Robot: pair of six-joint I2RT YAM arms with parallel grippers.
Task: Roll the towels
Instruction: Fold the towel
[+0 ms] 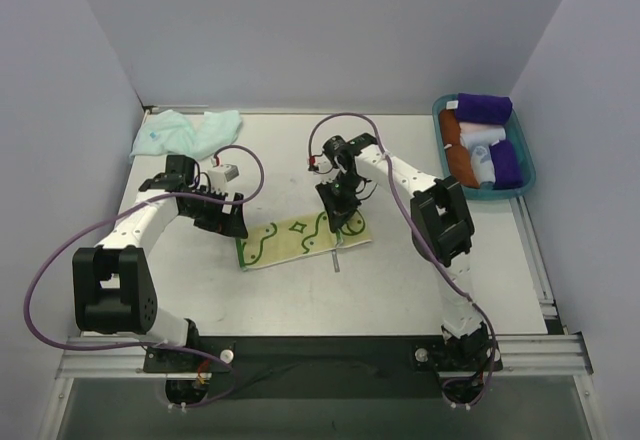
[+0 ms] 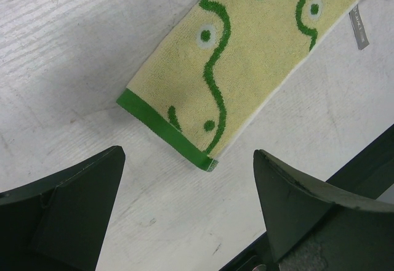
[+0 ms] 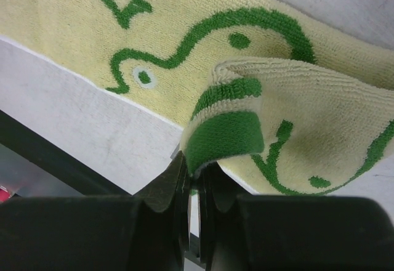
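Closest in the right wrist view, the black right end effector is clenched on the green-hemmed end of the pale yellow terry towel with green squiggle and diamond marks. That end is lifted and curled back over the flat part of the cloth. The rest of the towel lies as a long folded strip near the middle of the white worktop, between the two arms. A small grey label sticks out from its long edge.

At the strip's other end the green hem lies flat on the worktop. The left end effector hangs over this end with its fingers spread wide, released, and touching nothing.

Well apart, in the far left corner, the plain mint-aqua towel lies in a loose crumpled heap, unrolled.

On the worktop's far right corner stands a teal plastic basket. It holds two purple cloth rolls, an orange cloth roll and a white cloth roll packed side by side.
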